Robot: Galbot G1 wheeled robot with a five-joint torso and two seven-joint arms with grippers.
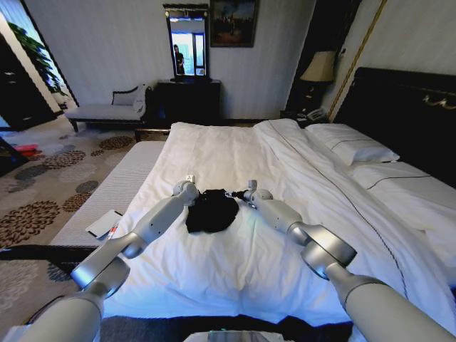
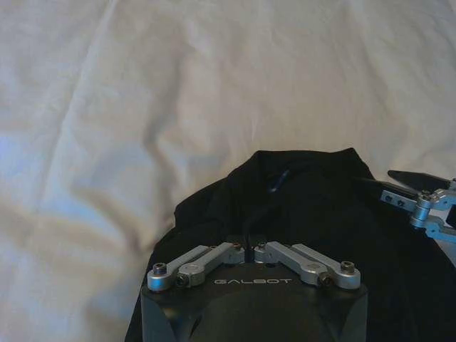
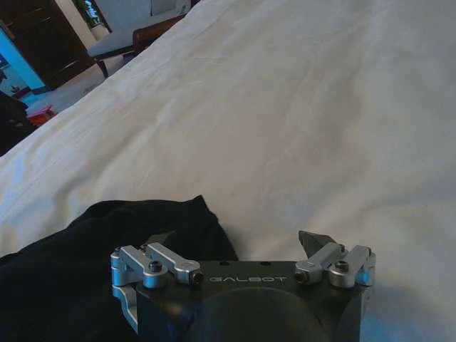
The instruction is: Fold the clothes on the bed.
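Note:
The clothes (image 1: 211,211) are a small black bundle lying rumpled on the white duvet of the bed (image 1: 235,274). My left gripper (image 1: 197,192) is at the bundle's far left edge. In the left wrist view it (image 2: 246,246) is shut, with its fingers pinched into the black fabric (image 2: 306,206). My right gripper (image 1: 239,196) is at the bundle's far right edge. It (image 3: 236,244) stands open, one finger over the black cloth (image 3: 85,271) and the other over bare white sheet. No lettering shows on the clothes.
White pillows (image 1: 353,146) lie against a dark headboard (image 1: 406,107) at the right. A grey striped bench (image 1: 107,189) with a booklet (image 1: 103,223) runs along the bed's left side. A grey chaise (image 1: 107,110) and a dark dresser (image 1: 187,96) stand by the far wall.

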